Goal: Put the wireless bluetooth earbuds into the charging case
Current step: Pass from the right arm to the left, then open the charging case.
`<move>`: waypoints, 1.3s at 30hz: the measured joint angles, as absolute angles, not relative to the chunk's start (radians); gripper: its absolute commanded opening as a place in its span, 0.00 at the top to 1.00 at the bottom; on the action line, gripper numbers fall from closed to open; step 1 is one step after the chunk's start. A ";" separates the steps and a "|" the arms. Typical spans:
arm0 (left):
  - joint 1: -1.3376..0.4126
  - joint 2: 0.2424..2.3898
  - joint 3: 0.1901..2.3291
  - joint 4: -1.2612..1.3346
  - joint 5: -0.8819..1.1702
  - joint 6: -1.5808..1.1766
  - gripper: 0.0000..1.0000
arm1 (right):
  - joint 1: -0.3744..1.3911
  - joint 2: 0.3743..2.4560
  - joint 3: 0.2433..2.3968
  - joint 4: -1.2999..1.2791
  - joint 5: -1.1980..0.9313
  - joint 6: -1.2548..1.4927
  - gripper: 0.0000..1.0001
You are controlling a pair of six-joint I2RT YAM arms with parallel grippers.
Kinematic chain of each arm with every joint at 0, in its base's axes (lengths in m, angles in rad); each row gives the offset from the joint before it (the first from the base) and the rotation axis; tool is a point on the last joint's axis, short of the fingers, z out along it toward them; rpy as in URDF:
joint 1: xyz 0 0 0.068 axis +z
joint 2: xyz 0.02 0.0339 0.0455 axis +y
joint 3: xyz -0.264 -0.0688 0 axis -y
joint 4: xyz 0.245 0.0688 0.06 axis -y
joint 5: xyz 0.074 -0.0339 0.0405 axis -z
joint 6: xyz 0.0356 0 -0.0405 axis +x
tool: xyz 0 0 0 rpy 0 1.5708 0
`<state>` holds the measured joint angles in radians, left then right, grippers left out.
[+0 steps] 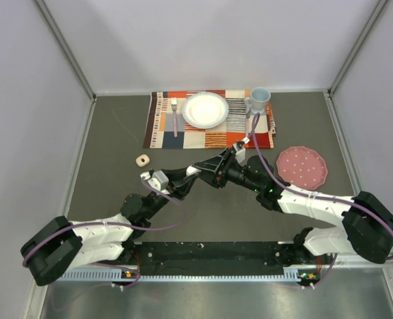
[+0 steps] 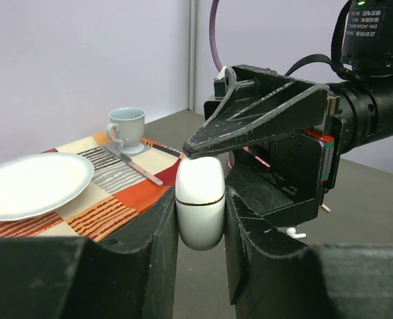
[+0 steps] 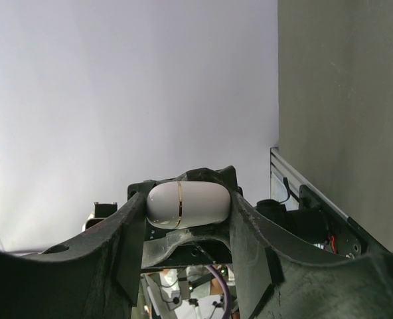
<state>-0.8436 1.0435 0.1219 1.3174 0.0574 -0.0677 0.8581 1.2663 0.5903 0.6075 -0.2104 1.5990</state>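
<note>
Top view: both arms reach to the middle of the grey table (image 1: pixel 110 173) and meet there, their dark fingers partly hiding the white case between them. Only this view shows a pink speckled dish (image 1: pixel 302 166) with a scalloped rim on the right and a small beige block (image 1: pixel 142 160) on the left.

Left wrist view: the left gripper (image 2: pixel 200 197) is clamped on the narrow sides of the charging case (image 2: pixel 200 216), a glossy white oval shell with a thin gold seam round its middle, held upright above the table. One ribbed black finger (image 2: pixel 249 123) of the right gripper rests its tip on top of the case. Two tiny white pieces (image 2: pixel 292 232) lie on the table under that gripper. They may be the earbuds but are too small to confirm. Behind stand a patchwork placemat (image 2: pixel 110 199), a white plate (image 2: pixel 34 183), a knife (image 2: pixel 133 165) and a pale blue cup (image 2: pixel 127 128).

Right wrist view: the right gripper (image 3: pixel 187 199) has the case lengthwise between its matte black fingers, both ends touching, seam crosswise. The earbuds and the place setting are out of this view.
</note>
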 measured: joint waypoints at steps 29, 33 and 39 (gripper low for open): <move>-0.780 0.957 0.110 1.310 0.243 -0.171 1.00 | 0.869 0.895 0.864 0.020 -0.040 0.562 0.01; -0.765 1.009 0.110 1.301 0.328 -0.204 1.00 | 0.869 0.892 0.864 -0.022 -0.111 0.472 0.01; -0.764 1.023 0.122 1.300 0.398 -0.223 1.00 | 0.869 0.935 0.866 -0.107 -0.185 0.392 0.01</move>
